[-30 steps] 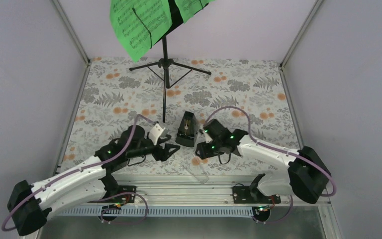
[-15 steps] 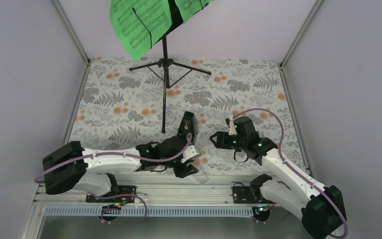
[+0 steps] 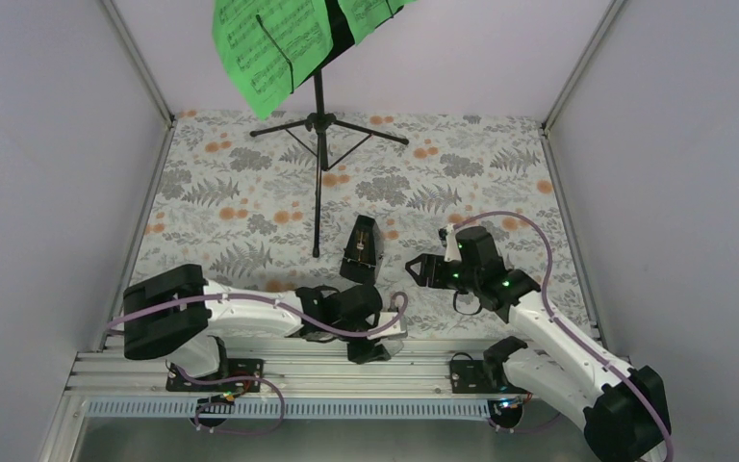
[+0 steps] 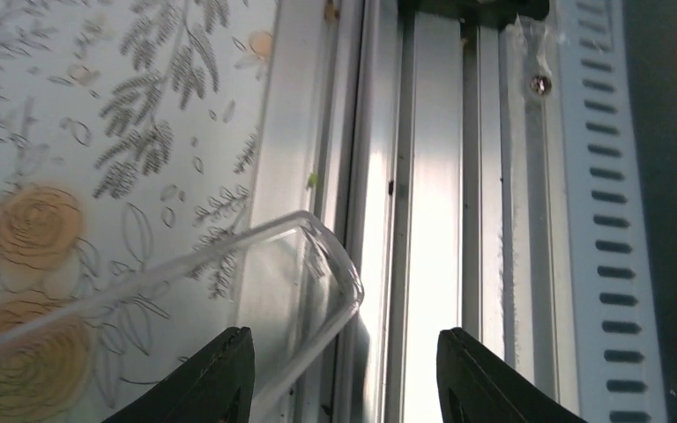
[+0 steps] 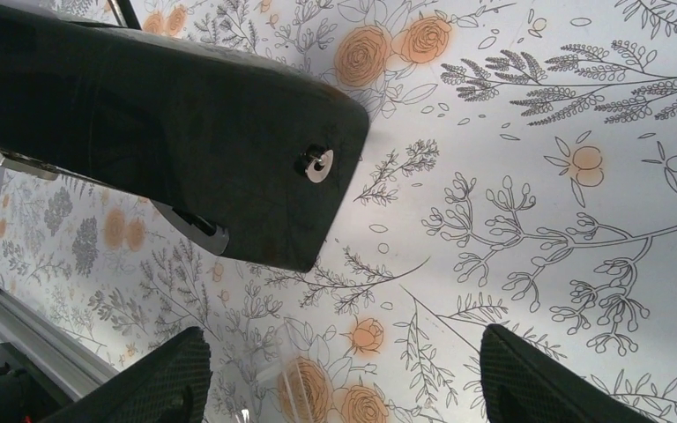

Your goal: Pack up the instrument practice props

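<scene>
Moved: left arm (image 3: 250, 310), drawn back from beside the metronome (image 3: 362, 248) to the near edge of the desk (image 3: 500, 164); right arm (image 3: 539, 318) placed as half a second before
Left jaws: spread, low over the aluminium rail (image 4: 432, 176); the rounded corner of a clear plastic piece (image 4: 339, 273) lies between them, contact cannot be told
Right jaws: spread, nothing between them, pointed at the metronome from its right and apart from it
Metronome: dark, pyramid-shaped, upright mid-desk on the floral cover, just right of the near leg of the music stand (image 3: 319, 135)
Music stand: black tripod, standing at the far end of the desk
Music sheets (image 3: 269, 43): bright green, printed, on the stand's top, thin black wire arms across them
</scene>
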Controlling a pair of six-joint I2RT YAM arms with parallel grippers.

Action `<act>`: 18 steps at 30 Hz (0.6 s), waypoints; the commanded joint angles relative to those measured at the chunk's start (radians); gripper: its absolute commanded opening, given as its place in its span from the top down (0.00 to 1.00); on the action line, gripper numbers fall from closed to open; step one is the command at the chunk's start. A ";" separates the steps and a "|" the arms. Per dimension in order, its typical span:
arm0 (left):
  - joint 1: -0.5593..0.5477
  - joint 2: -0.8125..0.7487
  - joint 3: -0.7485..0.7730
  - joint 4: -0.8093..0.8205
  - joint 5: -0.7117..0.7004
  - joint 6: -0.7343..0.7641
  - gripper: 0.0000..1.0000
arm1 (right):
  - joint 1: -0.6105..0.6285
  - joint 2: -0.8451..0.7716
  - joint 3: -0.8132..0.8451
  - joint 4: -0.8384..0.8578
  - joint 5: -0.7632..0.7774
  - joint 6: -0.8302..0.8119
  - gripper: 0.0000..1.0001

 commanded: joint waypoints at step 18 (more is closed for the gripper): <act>-0.086 0.039 0.013 -0.008 -0.305 0.091 0.55 | -0.027 -0.069 -0.055 0.058 -0.082 0.074 0.27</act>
